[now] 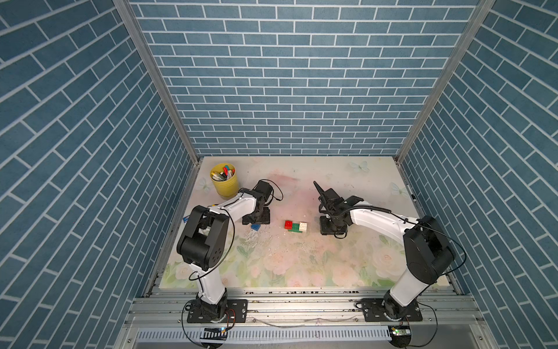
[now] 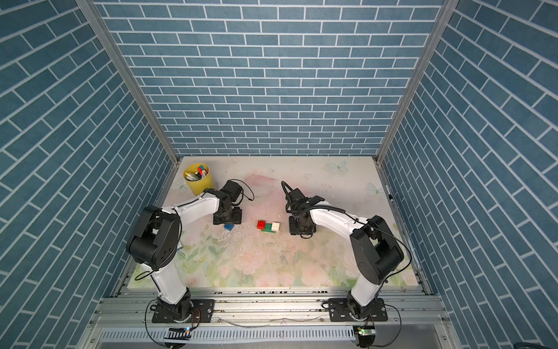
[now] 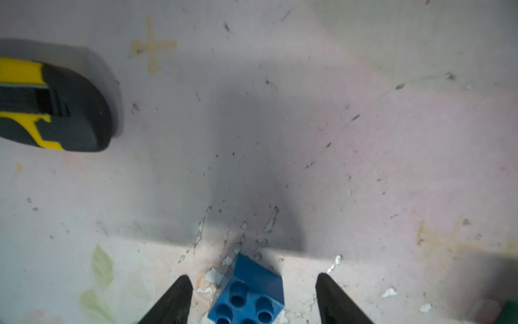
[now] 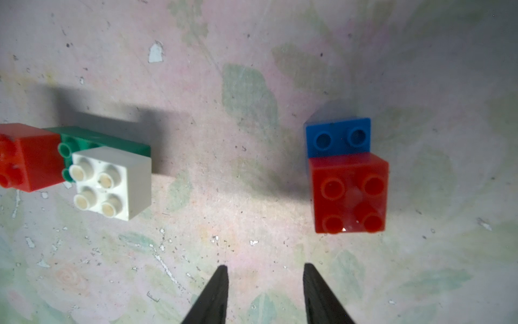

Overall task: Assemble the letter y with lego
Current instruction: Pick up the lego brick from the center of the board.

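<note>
cluster: red-green-white cluster (image 1: 296, 226) sits near the middle of the tabletop (image 1: 302, 266). Red and white squares are pressed onto a longer green base, so three of six bricks are joined.
pair: red-blue pair (image 4: 347, 179), with red stacked over part of blue, stands apart from the cluster. It is hidden in both top views, probably beneath the right tool.
loose piece: blue brick (image 3: 248, 291) lies alone by the left tool, a short way left of the cluster.
left tool (image 3: 252, 276): jaws are spread either side of the blue brick with gaps on both sides, so it is not gripping.
right tool (image 4: 265, 266): jaws are apart and empty, over bare tabletop between cluster and pair.
done: two partial builds.
left: grab the blue brick, then join it and the pair to the cluster. No Y shape is readable yet.
progress: about halfway, judging by the loose parts.
</note>
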Tool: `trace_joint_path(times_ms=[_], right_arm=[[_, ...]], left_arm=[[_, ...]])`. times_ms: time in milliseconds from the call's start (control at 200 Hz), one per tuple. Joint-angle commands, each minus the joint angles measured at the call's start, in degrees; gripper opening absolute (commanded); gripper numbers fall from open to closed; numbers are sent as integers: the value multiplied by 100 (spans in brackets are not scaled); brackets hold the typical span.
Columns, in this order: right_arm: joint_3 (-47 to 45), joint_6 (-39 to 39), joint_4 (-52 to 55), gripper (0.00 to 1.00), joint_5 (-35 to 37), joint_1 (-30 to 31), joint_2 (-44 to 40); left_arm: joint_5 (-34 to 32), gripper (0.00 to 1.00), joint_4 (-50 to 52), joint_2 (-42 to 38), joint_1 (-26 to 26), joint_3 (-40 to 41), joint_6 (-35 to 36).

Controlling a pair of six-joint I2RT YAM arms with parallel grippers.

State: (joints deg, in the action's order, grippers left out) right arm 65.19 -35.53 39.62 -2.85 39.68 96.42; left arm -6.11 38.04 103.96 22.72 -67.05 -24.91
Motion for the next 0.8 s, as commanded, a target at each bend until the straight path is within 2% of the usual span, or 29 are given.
trace_joint_path(times_ms=[0, 205, 355, 560, 795], right_arm=[[16, 81, 37, 46, 5, -13, -167], [18, 81, 37, 46, 19, -9, -168], [64, 90, 39, 45, 13, -16, -124], [92, 81, 37, 45, -7, -10, -101], [185, 114, 55, 45, -29, -11, -52]], left_arm=[[112, 69, -45, 108, -34, 82, -13], [353, 53, -105, -19, -12, 315, -138], [408, 46, -87, -148, 72, 487, -157], [500, 24, -82, -153, 407, 506, -137], [661, 23, -43, -49, 933, 335, -111]])
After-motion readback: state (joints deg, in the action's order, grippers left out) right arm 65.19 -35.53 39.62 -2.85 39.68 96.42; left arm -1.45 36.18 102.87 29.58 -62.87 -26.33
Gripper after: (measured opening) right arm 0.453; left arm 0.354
